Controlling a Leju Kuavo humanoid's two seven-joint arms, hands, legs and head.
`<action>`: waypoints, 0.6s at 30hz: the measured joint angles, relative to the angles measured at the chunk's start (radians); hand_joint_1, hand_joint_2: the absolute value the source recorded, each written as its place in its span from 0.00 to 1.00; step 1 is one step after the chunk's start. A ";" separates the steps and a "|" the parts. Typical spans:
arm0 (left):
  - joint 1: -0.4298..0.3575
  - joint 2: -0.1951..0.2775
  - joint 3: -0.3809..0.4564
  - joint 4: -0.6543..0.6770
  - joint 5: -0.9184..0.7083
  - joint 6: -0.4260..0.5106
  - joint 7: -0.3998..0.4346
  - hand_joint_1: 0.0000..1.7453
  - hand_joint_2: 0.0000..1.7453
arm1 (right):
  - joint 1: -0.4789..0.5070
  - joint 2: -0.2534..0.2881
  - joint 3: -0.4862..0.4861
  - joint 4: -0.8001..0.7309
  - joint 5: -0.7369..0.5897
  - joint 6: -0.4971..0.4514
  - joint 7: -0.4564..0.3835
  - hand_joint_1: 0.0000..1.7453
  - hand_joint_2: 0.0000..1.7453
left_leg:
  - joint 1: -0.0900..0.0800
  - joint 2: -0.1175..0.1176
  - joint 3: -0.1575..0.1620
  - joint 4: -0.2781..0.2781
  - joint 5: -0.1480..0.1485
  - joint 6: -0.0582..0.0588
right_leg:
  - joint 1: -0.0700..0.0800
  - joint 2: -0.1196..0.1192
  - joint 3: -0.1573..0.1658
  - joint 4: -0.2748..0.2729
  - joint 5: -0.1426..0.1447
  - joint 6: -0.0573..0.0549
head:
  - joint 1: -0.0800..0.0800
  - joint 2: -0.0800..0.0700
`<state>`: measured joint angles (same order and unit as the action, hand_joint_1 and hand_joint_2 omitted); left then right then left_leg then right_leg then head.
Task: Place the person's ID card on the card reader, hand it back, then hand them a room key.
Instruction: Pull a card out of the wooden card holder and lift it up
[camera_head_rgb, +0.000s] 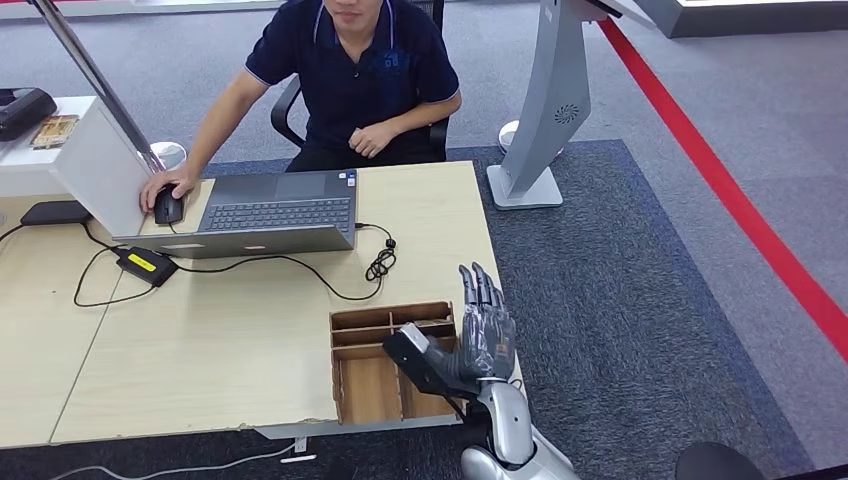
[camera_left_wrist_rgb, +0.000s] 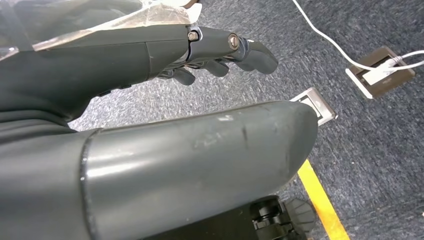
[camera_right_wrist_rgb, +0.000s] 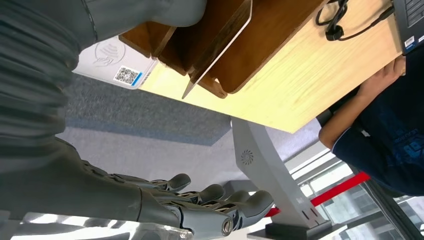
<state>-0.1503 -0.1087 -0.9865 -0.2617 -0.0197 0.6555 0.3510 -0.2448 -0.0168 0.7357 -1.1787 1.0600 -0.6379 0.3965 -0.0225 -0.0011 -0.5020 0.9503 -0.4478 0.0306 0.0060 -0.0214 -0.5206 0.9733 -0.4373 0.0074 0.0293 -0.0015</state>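
Note:
My right hand (camera_head_rgb: 487, 335) hovers over the near right corner of the desk, fingers stretched out toward the person (camera_head_rgb: 350, 70). A camera on a dark mount juts from beside its thumb above the wooden divided box (camera_head_rgb: 370, 385). From the right wrist camera a divider of the box (camera_right_wrist_rgb: 220, 47) shows edge-on by the thumb. Close by lies the white card reader (camera_right_wrist_rgb: 112, 60) with a QR code. My left hand (camera_left_wrist_rgb: 200, 50) hangs over the carpet, loosely curved and holding nothing.
The seated person has one hand on a mouse (camera_head_rgb: 167, 205) beside a laptop (camera_head_rgb: 270, 212); the other is in front of their waist. Cables and a power brick (camera_head_rgb: 145, 264) cross the desk. A grey kiosk stand (camera_head_rgb: 545, 110) rises right of the desk. Floor sockets (camera_left_wrist_rgb: 382, 70) sit below.

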 joint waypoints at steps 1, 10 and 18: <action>0.000 0.000 0.000 0.000 -0.001 -0.001 0.000 0.00 0.00 | 0.000 0.000 0.000 0.002 0.006 0.001 0.002 0.00 1.00 | 0.000 0.000 0.000 0.000 0.000 0.000 | 0.000 0.000 0.000 0.000 0.000 0.000 | 0.000 0.000; -0.001 0.000 0.000 0.000 -0.005 -0.004 0.000 0.00 0.00 | -0.003 0.002 0.001 0.014 0.019 0.003 0.013 0.00 1.00 | 0.000 0.000 0.000 0.000 0.000 0.000 | 0.000 0.000 0.000 0.000 0.000 0.000 | 0.000 0.000; -0.001 0.000 -0.001 0.000 -0.009 -0.006 0.000 0.00 0.00 | -0.003 0.002 0.001 0.015 0.031 0.010 0.015 0.00 1.00 | 0.000 0.000 0.000 0.000 0.000 0.000 | 0.000 0.000 0.000 0.000 0.000 0.000 | 0.000 0.000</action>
<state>-0.1515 -0.1087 -0.9873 -0.2617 -0.0287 0.6491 0.3512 -0.2477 -0.0149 0.7370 -1.1635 1.0913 -0.6275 0.4112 -0.0226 -0.0011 -0.5021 0.9503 -0.4477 0.0306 0.0060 -0.0214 -0.5208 0.9733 -0.4373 0.0074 0.0292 -0.0015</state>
